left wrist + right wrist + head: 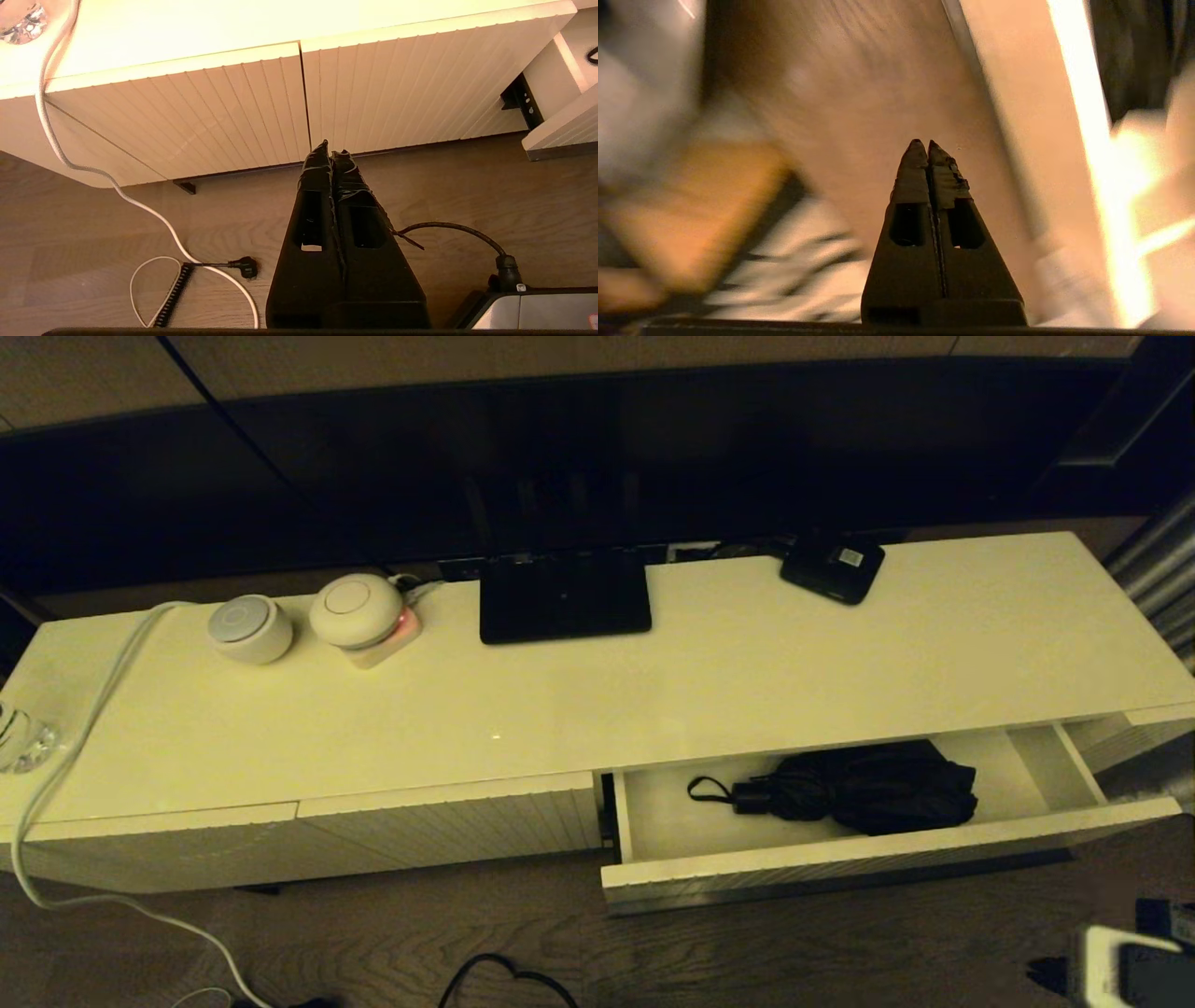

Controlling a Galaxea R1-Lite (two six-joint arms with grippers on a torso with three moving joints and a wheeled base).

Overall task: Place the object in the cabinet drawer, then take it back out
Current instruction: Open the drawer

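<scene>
A black umbrella [864,786] lies in the cream-white drawer [840,859] with its finely ribbed front; the floor [373,933] is brown wood-grain.

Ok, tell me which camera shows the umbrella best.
The head view: the umbrella lies whole in the open drawer, with its handle and wrist loop pointing towards the robot's left. The right wrist view catches only a blurred dark patch at its edge, perhaps its fabric. The left wrist view shows only a bit of its wrist loop.

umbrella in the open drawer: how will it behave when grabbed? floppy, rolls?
The folding umbrella has loose, baggy fabric, so a pinch there would probably gather cloth and let it sag. Its short handle looks firmer, likely the safer hold. Lying flat on bunched fabric in the drawer, it seems unlikely to roll.
</scene>
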